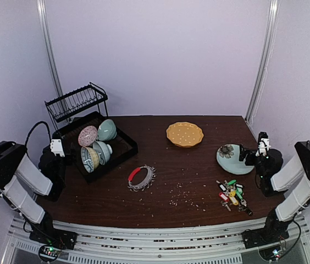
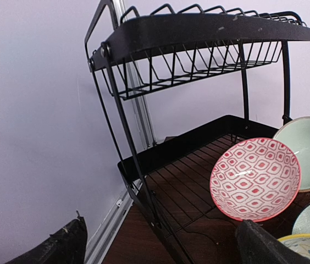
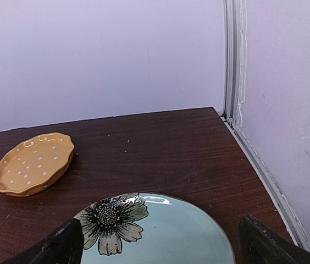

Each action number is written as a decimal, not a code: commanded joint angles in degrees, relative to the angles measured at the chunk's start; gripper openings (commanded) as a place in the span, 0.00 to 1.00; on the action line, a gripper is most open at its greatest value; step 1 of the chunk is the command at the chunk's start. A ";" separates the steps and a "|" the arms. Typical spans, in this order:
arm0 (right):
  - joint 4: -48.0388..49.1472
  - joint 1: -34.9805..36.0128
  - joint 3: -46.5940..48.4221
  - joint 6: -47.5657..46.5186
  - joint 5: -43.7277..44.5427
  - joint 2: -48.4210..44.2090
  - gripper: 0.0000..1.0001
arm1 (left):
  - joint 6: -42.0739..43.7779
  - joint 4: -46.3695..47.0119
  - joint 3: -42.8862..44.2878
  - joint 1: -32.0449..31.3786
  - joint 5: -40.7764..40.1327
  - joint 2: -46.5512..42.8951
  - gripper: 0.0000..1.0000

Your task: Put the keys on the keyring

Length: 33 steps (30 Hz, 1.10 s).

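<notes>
The keys, silver with green, yellow, red, white and black tags, lie in a heap at the table's front right. The keyring, a red arc and dark band fringed with silver loops, lies near the table's middle front. My left gripper rests at the far left beside the dish rack; its jaws stand wide apart and empty. My right gripper rests at the far right, above the keys, open and empty over the blue plate. Keys and keyring are out of both wrist views.
A black dish rack with several bowls stands at the left; a red-patterned bowl shows in it. A yellow dotted plate sits at the back middle, also in the right wrist view. A blue flowered plate lies right. Crumbs dot the table's front.
</notes>
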 commanded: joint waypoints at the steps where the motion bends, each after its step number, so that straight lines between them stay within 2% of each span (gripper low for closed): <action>1: 1.28 0.27 0.59 -0.29 0.78 0.02 1.00 | -0.19 1.30 0.72 0.68 1.01 0.32 0.98; 7: 1.49 0.31 0.50 -0.31 0.78 -0.01 1.00 | -1.57 1.72 -0.88 0.85 -1.07 -1.48 0.98; 10: 1.09 0.27 -0.67 0.40 1.73 -3.91 1.00 | -0.51 13.90 -6.40 0.85 0.56 -0.77 0.98; 13: -12.21 0.10 1.88 2.23 5.35 -14.32 1.00 | 0.50 19.90 -8.87 0.76 1.37 -0.16 0.98; 14: -17.72 0.05 3.82 3.40 4.59 -17.79 1.00 | 0.81 18.57 -8.61 -0.34 -3.98 -2.38 0.98; 15: -22.81 0.00 6.02 4.10 2.03 -20.42 1.00 | -0.24 12.99 -8.03 -1.59 -10.15 -7.46 0.98; 16: -27.40 -0.03 8.31 4.89 -1.62 -22.61 1.00 | -1.96 6.36 -7.49 -1.64 -12.29 -13.23 0.98; 18: -34.96 -0.03 13.08 6.80 -10.47 -25.32 1.00 | 1.44 -6.71 -5.04 -1.61 -9.23 -25.19 0.98; 19: -37.88 -0.01 15.15 7.94 -14.98 -25.87 1.00 | 1.81 -11.50 -3.18 -1.73 -9.06 -28.40 0.98; 21: -42.38 0.34 18.75 13.07 -23.31 -26.05 0.96 | -1.37 -21.30 -0.26 -2.39 -8.70 -34.40 0.98; 24: -43.83 2.65 22.20 21.77 -31.99 -24.81 0.86 | -10.20 -32.08 3.21 -3.40 -2.31 -42.13 0.98; 26: -49.48 7.08 25.11 23.21 -31.58 -24.23 0.82 | -14.66 -38.55 5.88 -5.12 1.43 -46.28 0.98; 29: -63.91 17.21 30.72 19.44 -22.92 -23.12 0.78 | -15.82 -46.64 11.53 -10.51 6.73 -49.40 0.94; 31: -71.00 24.26 34.01 19.39 -16.37 -21.20 0.75 | -15.31 -52.14 16.16 -15.53 9.01 -48.69 0.92; 33: -73.64 30.21 35.94 21.16 -10.01 -18.17 0.69 | -15.19 -57.41 21.10 -21.82 11.09 -45.83 0.89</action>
